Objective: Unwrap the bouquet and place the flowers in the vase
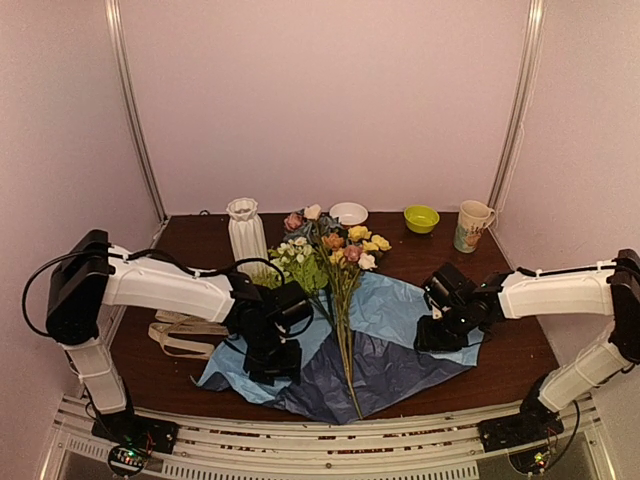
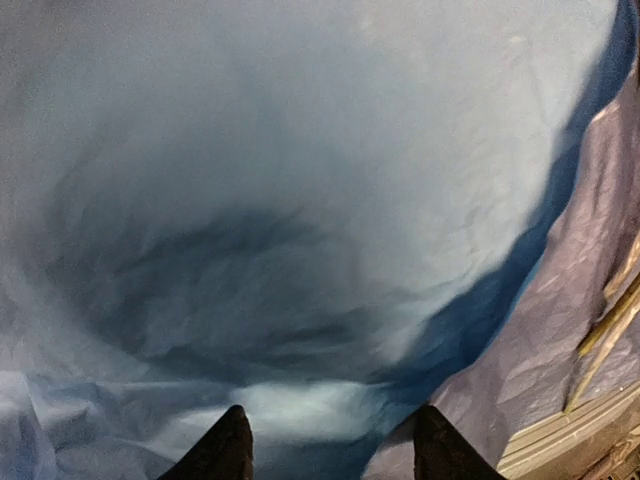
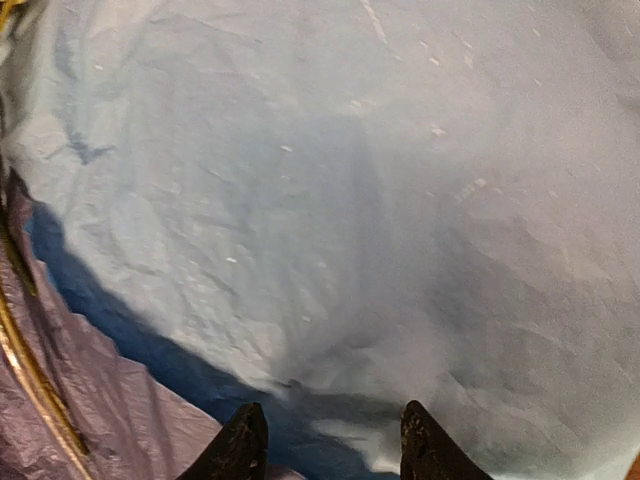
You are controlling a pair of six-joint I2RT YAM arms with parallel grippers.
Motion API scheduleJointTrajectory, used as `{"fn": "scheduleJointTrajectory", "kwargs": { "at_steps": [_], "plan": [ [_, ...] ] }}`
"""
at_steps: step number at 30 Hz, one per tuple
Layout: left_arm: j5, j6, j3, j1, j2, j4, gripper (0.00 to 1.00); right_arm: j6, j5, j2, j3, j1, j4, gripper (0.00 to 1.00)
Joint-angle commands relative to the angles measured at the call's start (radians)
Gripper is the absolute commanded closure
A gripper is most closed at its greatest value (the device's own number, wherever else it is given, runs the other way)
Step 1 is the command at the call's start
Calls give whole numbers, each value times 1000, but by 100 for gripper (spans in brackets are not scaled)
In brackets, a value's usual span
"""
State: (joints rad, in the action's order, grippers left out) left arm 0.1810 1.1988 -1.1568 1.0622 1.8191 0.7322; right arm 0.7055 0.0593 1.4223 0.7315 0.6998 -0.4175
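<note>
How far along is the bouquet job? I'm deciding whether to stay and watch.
Done: the cream ribbon lies off to the left and the blue paper is spread flat, the flowers lying on it. In hand: the left tool and right tool are down on the paper either side of the stems; a grip is unclear. Left: every flower into the white vase, which holds none.

Top view: high, behind arm bases, angled down over whole worktop (image 1: 520, 350) toward back wall. Left wrist view: pressed close above paper (image 2: 300, 150), left fingers (image 2: 225, 450) at bottom edge. Right wrist view: equally close, right fingers (image 3: 240, 445) at bottom edge. All three views share spread blue paper.
</note>
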Motion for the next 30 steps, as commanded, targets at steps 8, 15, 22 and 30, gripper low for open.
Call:
{"fn": "scheduleJointTrajectory", "kwargs": {
  "at_steps": [8,15,22,30],
  "plan": [
    [-10,113,278,39,-221,-30,44,34,-74,-39,-120,-16,-28,53],
    [-44,150,396,39,-306,-33,44,22,-100,-37,-111,-23,-41,53],
    [-92,123,395,33,-268,-79,46,21,-63,-60,-117,-25,-33,53],
    [-161,3,331,-99,-212,-49,48,41,-9,-114,-153,-25,-27,53]
  ]
}}
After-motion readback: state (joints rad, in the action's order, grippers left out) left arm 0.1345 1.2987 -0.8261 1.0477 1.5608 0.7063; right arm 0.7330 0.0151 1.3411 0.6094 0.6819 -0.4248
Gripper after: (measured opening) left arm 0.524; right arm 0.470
